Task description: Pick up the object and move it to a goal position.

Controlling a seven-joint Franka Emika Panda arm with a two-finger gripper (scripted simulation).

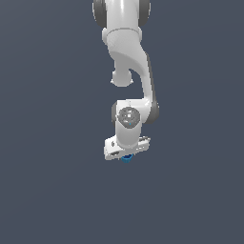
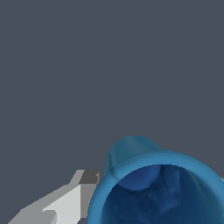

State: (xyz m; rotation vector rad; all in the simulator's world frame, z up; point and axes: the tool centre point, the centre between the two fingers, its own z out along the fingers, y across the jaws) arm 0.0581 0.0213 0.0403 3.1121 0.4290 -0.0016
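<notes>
Nearest the wrist camera, the blue cup (image 2: 157,188) fills the lower part of the wrist view. Its round rim is turned toward the lens, and the darker blue hollow inside is plainly visible. A paler, rounded part of its wall rises behind the rim. Just beside the cup, one white and grey finger (image 2: 72,199) reaches up to the cup's outer wall and appears to touch it. The other finger is not seen in this view, so whether the fingers are clamped on the cup or merely standing around it cannot be told.

In the exterior view, the cup (image 1: 127,158) shows only as a small bright-blue spot directly under the white hand of the gripper (image 1: 126,156), much narrower than the hand above it. The hand's flat bar sits slightly tilted over the cup, and the fingers themselves are too small to make out there.

Farther from the cup, the white Panda arm (image 1: 127,52) rises above the gripper, bending through a round grey-faced wrist joint (image 1: 128,116) and on to the picture's upper edge. Beyond everything lies a plain dark slate-grey surface (image 1: 47,190), uniform on all sides of the cup.
</notes>
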